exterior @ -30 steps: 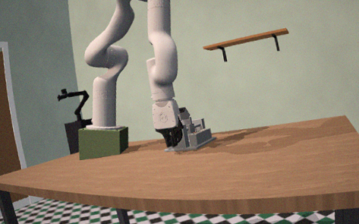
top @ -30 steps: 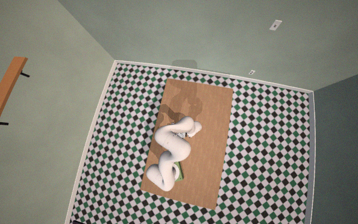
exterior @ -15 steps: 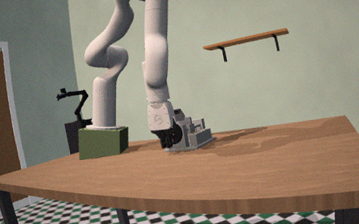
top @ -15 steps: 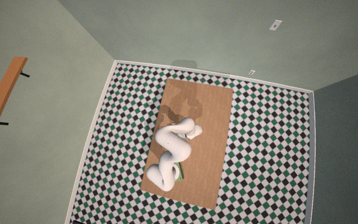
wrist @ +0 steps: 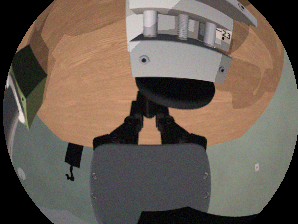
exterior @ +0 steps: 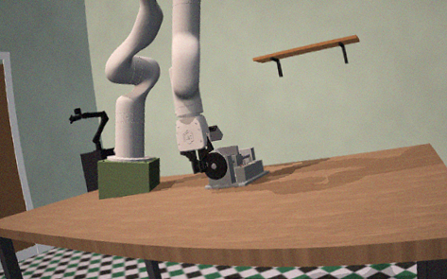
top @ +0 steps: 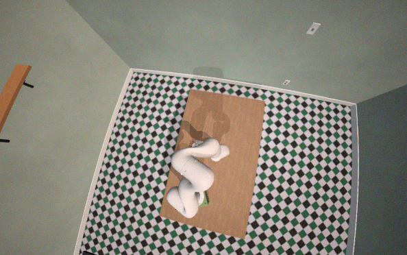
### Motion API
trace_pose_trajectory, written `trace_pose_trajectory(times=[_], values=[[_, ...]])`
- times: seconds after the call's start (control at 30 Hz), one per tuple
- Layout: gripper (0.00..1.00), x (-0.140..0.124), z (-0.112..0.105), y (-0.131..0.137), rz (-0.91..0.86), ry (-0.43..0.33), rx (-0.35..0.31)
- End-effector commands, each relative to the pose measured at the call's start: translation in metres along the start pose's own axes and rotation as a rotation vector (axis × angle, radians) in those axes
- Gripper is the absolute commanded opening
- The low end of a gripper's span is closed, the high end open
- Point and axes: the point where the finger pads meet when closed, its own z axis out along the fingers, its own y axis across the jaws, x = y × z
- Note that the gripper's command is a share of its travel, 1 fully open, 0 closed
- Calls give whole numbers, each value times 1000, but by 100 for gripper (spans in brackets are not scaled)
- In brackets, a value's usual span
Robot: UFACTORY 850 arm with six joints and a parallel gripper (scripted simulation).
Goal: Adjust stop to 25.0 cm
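On the left of the table (exterior: 97,222) the arm's green base block (exterior: 127,176) stands, and just to its right the gripper (exterior: 198,163) hangs straight down with its fingers narrowed onto the black handwheel (exterior: 215,166). The wheel sits on the near face of the grey stop fixture (exterior: 241,169), mid-table. To do this step well, I judge the wrist should turn slowly, watching the scale (wrist: 221,35), then release cleanly without nudging the wheel.

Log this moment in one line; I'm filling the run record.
phase: setting stop | tool: shut on handwheel | stop fixture: on table | release: not yet
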Motion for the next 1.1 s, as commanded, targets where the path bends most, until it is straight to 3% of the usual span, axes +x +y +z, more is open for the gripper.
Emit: trace_pose_trajectory(times=[0.0,1.07], values=[[6,0,-6,2,0,3,0],[6,0,-22,34,0,3,0]])
